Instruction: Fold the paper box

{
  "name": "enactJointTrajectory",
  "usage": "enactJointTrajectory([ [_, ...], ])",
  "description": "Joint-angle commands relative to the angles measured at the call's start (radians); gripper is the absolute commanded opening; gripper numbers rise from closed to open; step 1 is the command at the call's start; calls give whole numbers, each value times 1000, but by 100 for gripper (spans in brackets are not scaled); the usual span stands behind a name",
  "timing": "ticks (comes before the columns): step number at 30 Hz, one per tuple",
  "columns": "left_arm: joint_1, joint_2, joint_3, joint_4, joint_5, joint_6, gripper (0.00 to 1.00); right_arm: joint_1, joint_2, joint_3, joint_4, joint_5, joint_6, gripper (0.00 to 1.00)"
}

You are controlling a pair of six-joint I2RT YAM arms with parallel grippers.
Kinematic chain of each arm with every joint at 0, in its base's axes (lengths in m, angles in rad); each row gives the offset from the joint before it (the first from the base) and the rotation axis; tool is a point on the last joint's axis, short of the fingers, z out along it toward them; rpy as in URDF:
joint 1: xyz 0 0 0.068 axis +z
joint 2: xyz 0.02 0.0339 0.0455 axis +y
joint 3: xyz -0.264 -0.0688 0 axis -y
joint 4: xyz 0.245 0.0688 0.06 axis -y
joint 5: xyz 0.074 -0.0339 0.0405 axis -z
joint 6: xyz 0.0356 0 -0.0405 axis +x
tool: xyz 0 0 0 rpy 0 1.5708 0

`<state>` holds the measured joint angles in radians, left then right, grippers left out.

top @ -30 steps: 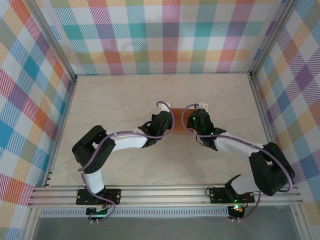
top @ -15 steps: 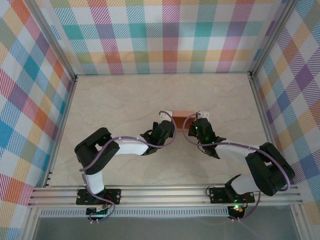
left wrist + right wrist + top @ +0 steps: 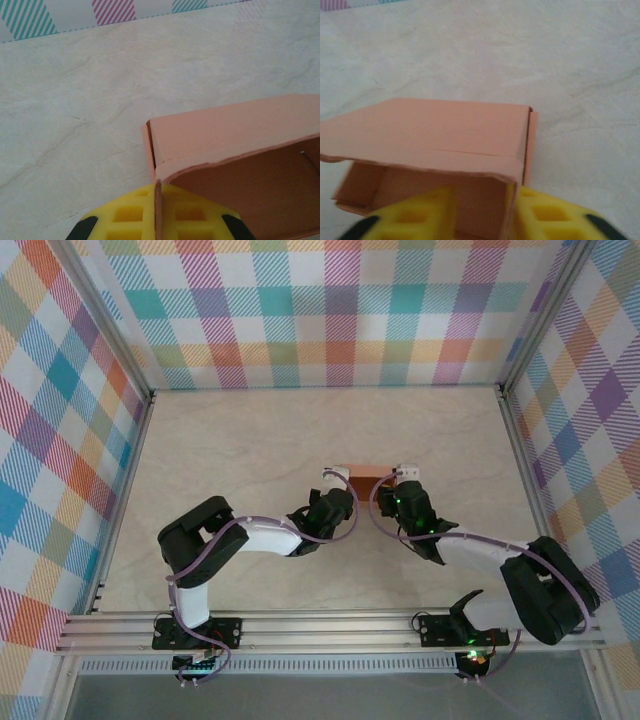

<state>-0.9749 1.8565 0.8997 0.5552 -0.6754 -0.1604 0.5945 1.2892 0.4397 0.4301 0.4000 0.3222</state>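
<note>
The paper box (image 3: pixel 365 472) is a salmon-orange card box held up between my two grippers at mid table. In the left wrist view the paper box (image 3: pixel 225 135) opens toward the camera, its top panel bent over a darker inside. My left gripper (image 3: pixel 158 210) is shut on the box's left side wall, a yellow finger on each face. In the right wrist view the paper box (image 3: pixel 445 130) shows its top panel and right wall. My right gripper (image 3: pixel 512 215) is opening around that right wall, one finger inside the box and one outside. From above, the left gripper (image 3: pixel 338 488) and right gripper (image 3: pixel 395 488) flank the box.
The pale marbled table (image 3: pixel 250 440) is walled by plaid panels (image 3: pixel 330 310) on three sides, with aluminium rails (image 3: pixel 330 625) along the near edge. Both arms reach in from the bottom and bend toward the middle.
Both wrists have drawn slightly toward the near side, and the elbows have shifted right. The box showed a broad brown face from above; now it shows a narrow orange strip along the top of a dark brown face between the grippers.
</note>
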Motion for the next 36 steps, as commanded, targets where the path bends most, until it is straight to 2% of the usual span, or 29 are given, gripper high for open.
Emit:
enactJointTrajectory([
  [1,-16,16,11,7,-22,12,0,7,-74,-18,-22,-26,-39,45],
  [5,-17,23,33,-25,-25,7,0,7,-197,-45,-98,-14,-97,70],
  [8,-16,30,41,-27,-26,13,0,7,-316,-47,-185,-15,-148,80],
  [12,-16,39,48,-25,-25,22,0,5,-458,-19,-285,-34,-199,84],
  [16,-16,45,44,-22,-16,22,0,-18,-493,71,-369,-46,-213,84],
  [20,-16,49,35,-17,-3,24,0,-125,-403,214,-488,-139,-150,84],
  [23,-16,46,26,-13,3,20,0,-226,-231,380,-647,-233,-67,85],
  [27,-16,41,19,-13,12,18,3,-269,0,523,-734,-262,-25,85],
  [29,-16,37,18,-12,25,25,8,-279,82,559,-736,-297,-5,84],
  [36,-16,26,14,-8,73,39,16,-300,255,569,-648,-313,33,83],
])
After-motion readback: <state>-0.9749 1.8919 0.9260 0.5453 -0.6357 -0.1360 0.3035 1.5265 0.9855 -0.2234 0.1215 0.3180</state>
